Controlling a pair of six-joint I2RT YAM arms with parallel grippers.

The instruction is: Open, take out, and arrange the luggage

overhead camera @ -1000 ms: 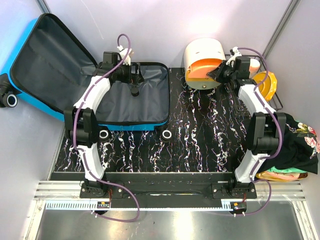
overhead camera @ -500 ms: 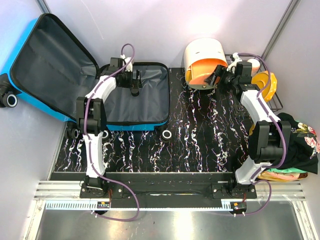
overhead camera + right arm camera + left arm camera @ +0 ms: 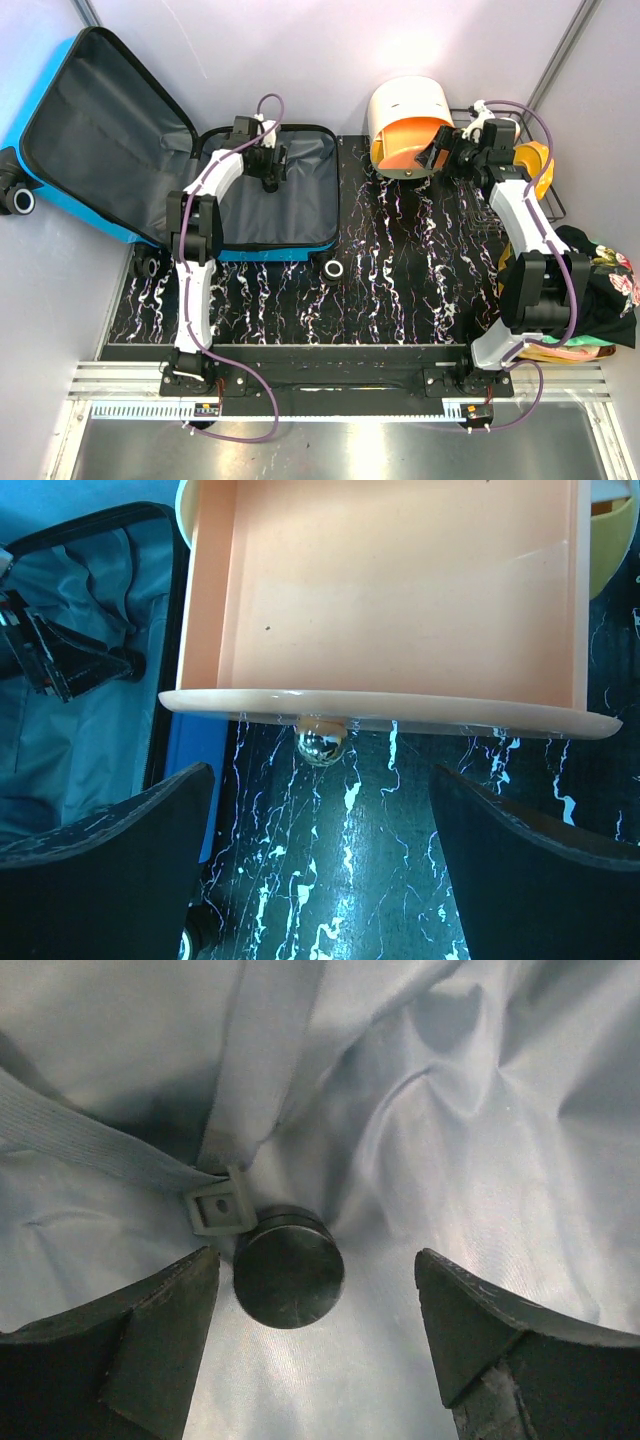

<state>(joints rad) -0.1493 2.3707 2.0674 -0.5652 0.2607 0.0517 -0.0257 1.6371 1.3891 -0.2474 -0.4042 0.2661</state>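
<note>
Where the luggage (image 3: 285, 215) lies open, left tool (image 3: 270, 170) hangs inside.

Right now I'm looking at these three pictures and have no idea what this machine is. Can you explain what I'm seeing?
These are two robot arms bolted to a black marbled table. The wide picture looks down from above. The other two come from small cameras on each arm's wrist, so the dark shapes at the bottom are that arm's own fingers.

On the table lies an open blue suitcase. To its right stands a white round box with its orange drawer pulled out, then a yellow basin. Some cloth is piled at the right edge.

The left gripper hovers over a small dark round piece on the suitcase lining. The right gripper faces the drawer's shiny knob. Both are open and hold nothing.
</note>
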